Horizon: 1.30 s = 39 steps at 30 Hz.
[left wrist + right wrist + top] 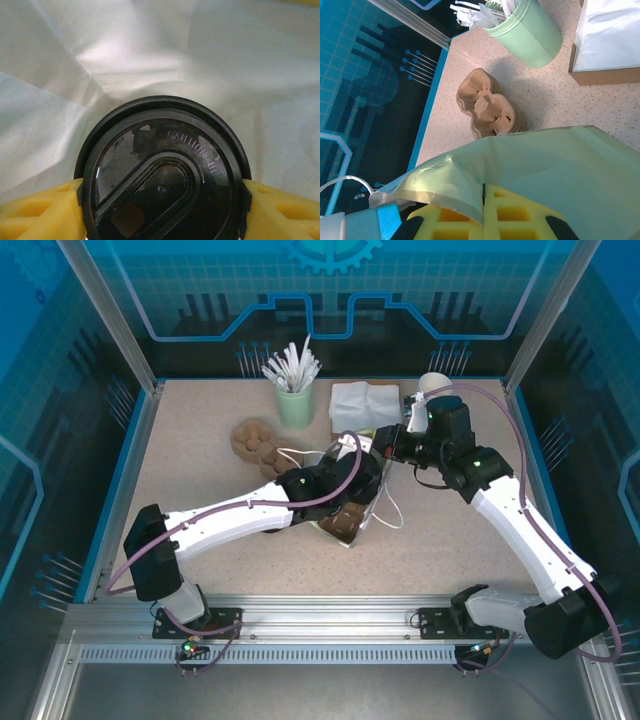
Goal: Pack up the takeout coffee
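Your left end effector (162, 194) is gripping the takeout coffee (162, 170). In the left wrist view its yellow fingers (40, 212) press against opposite sides of the cup's round black plastic lid, which carries raised "CAUTION HOT" lettering. Crumpled folds of a thin, pale opaque paper bag (150, 45) lie all around the lid, so the coffee sits inside the bag. The cup body below the lid is hidden.

Your right end effector (484, 212) is closed on the bag's edge, pinching the paper between its own yellow fingers (515, 201) and holding it above the speckled beige tabletop (555, 100).

From the overhead camera, both arms meet near the middle of the tabletop. The left wrist reaches into the bag and the right wrist is just beside it, on the far right side. A brown moulded-pulp cup carrier (345, 522) shows beneath the left wrist at the bag's near end; you cannot tell whether it lies inside.

Farther back sit the following:
- a stack of brown pulp carriers (255, 440)
- a mint-green tumbler of white wrapped sticks (295, 405)
- a brown box of white napkins (362, 405)
- a stack of white paper cups (432, 387) behind the right wrist
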Each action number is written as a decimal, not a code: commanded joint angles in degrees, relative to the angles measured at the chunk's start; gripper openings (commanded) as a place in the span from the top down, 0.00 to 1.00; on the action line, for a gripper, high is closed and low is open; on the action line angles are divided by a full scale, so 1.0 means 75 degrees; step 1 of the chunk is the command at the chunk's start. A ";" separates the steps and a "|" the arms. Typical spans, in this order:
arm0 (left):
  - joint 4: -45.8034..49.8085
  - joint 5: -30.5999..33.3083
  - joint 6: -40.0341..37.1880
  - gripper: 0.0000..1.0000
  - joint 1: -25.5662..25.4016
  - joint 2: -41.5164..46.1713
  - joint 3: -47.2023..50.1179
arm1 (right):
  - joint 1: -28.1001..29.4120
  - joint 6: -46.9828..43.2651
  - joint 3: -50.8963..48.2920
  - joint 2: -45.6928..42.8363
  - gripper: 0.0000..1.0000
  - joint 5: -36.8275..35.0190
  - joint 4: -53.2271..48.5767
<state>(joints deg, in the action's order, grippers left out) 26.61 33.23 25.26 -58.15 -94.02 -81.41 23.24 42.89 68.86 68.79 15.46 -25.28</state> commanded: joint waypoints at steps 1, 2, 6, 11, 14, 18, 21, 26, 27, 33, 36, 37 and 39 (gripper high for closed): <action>-0.0118 -0.0001 0.0160 0.30 0.0078 -0.0037 0.0144 | 0.0086 0.0026 -0.0064 -0.0091 1.00 0.0323 0.0359; -0.0076 0.0030 0.0161 0.30 0.0079 -0.0039 0.0143 | 0.0088 0.0008 -0.0064 -0.0094 1.00 0.0332 0.0358; -0.0134 0.0151 0.0095 0.30 0.0078 0.0053 0.0246 | 0.0088 -0.0056 -0.0076 -0.0102 1.00 0.0391 0.0348; -0.0316 0.0200 -0.0136 0.30 0.0072 0.0174 0.0391 | 0.0086 -0.0230 -0.0070 -0.0136 1.00 0.0455 0.0311; -0.0538 0.0182 -0.0357 0.30 0.0066 0.0286 0.0557 | 0.0088 -0.0398 -0.0064 -0.0158 1.00 0.0549 0.0324; -0.0831 0.0158 -0.0615 0.30 0.0066 0.0484 0.0728 | 0.0081 -0.0704 -0.0020 -0.0161 1.00 0.0685 0.0295; -0.0895 0.0182 -0.0835 0.30 0.0021 0.0568 0.0758 | 0.0087 -0.0958 -0.0020 -0.0173 1.00 0.0763 0.0277; -0.0858 0.0236 -0.1111 0.30 -0.0060 0.0571 0.0674 | 0.0093 -0.1258 0.0023 -0.0139 1.00 0.0883 0.0367; -0.0872 0.0253 -0.1181 0.30 -0.0073 0.0578 0.0670 | 0.0082 -0.1298 0.0046 -0.0116 1.00 0.0905 0.0372; -0.0714 0.0398 -0.1378 0.30 -0.0168 0.0565 0.0617 | 0.0091 -0.1703 0.0217 -0.0054 1.00 0.1003 0.0259; -0.0742 0.0402 -0.1334 0.30 -0.0168 0.0635 0.0690 | 0.0098 -0.1859 0.0268 -0.0083 1.00 0.0988 0.0210; -0.0731 0.0417 -0.1351 0.30 -0.0168 0.0659 0.0708 | 0.0100 -0.1902 0.0297 -0.0081 1.00 0.0956 0.0175; -0.0630 0.0480 -0.1323 0.30 -0.0168 0.0655 0.0704 | 0.0100 -0.1994 0.0343 -0.0082 1.00 0.0922 0.0165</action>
<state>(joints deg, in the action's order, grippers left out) 21.12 35.38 16.78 -59.07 -90.70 -76.34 23.24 30.26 68.51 68.79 20.03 -24.95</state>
